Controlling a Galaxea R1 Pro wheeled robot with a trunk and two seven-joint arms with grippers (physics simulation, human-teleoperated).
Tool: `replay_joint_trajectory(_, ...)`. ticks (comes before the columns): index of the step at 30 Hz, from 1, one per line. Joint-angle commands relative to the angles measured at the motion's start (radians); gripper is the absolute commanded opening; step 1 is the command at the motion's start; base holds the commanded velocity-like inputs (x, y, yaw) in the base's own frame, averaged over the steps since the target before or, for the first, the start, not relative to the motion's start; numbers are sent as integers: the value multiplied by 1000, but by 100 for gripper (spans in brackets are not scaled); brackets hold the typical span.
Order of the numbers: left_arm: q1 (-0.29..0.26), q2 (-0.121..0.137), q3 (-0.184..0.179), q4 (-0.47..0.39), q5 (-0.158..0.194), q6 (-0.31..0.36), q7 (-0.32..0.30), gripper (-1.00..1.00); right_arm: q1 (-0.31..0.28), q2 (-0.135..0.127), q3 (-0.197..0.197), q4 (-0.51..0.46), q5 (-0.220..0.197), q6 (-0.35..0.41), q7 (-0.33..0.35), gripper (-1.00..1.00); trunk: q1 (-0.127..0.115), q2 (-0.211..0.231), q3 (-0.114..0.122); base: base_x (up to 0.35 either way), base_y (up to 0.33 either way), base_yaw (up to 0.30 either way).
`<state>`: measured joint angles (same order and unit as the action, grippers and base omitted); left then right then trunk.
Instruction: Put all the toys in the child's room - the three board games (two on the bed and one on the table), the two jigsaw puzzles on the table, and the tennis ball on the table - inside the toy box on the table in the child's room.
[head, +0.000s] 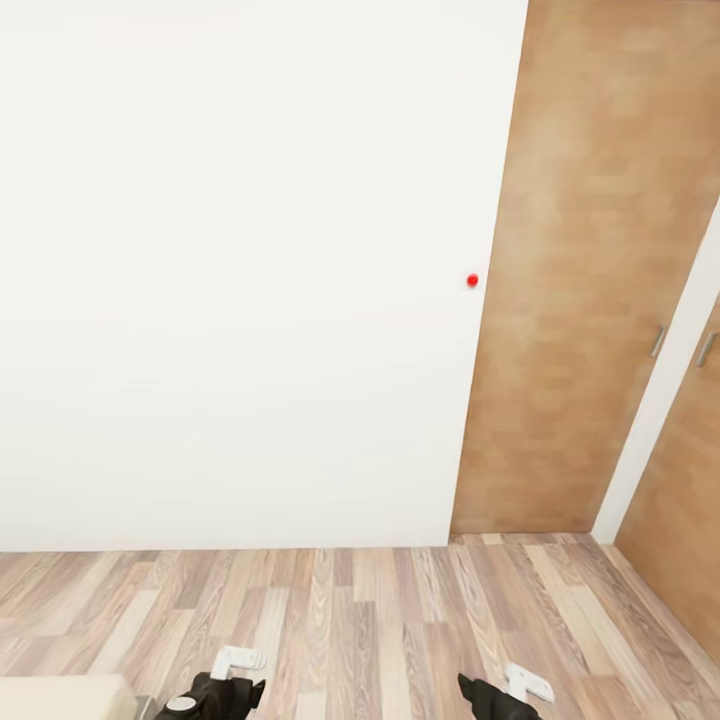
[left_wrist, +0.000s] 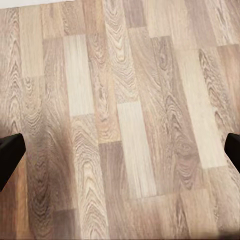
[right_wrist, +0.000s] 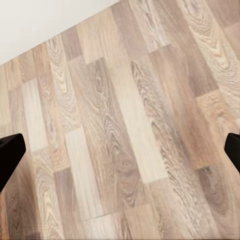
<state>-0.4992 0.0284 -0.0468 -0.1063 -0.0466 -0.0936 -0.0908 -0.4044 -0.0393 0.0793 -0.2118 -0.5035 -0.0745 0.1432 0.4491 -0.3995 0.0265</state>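
Both hands, left (left_wrist: 120, 150) and right (right_wrist: 120, 150), hang spread wide and empty over plank floor (head: 400, 620) facing a white wall (head: 240, 280).

A wood-plank floor (head: 400, 620) in mixed light and brown boards runs along the bottom of the head view, meeting a white wall (head: 240, 300) at its far edge and wooden doors (head: 570, 300) at its far right corner. A beige block (head: 60, 697) sits at the floor's near left corner. Both wrist views look onto bare planks (left_wrist: 125, 125) (right_wrist: 130, 140).
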Motion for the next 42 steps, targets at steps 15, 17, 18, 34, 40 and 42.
replay_joint_trajectory(15, -23, 122, 25, -391, 1, 531, -721, 100, -6, -24, 14, -319, -4, 292, 75, 100, 1, -1, 0, 107, 0, 0)
replay_joint_trajectory(17, -25, 191, 53, -624, 0, 723, -941, 100, -8, -45, 13, -511, -6, 449, 129, 100, 1, -1, 0, 2, 0, 0)
replay_joint_trajectory(18, -26, 208, 64, -674, 0, 760, -989, 100, -7, -48, 13, -557, -6, 483, 144, 100, 1, -1, 0, 1, 0, 0)
replay_joint_trajectory(34, -24, 339, 373, -1011, -15, 937, -1480, 100, -2, -58, 2, -1002, -20, 615, 368, 100, 1, -1, 0, 0, 0, 0)
replay_joint_trajectory(40, -24, 341, 381, -1015, -13, 937, -1480, 100, -2, -55, -1, -1038, -32, 612, 367, 100, 1, -1, 0, 0, 0, 0)
replay_joint_trajectory(42, -24, 341, 381, -1016, -11, 937, -1480, 100, -1, -51, 0, -1043, -35, 609, 364, 100, 1, -1, 0, 0, -47, 0)
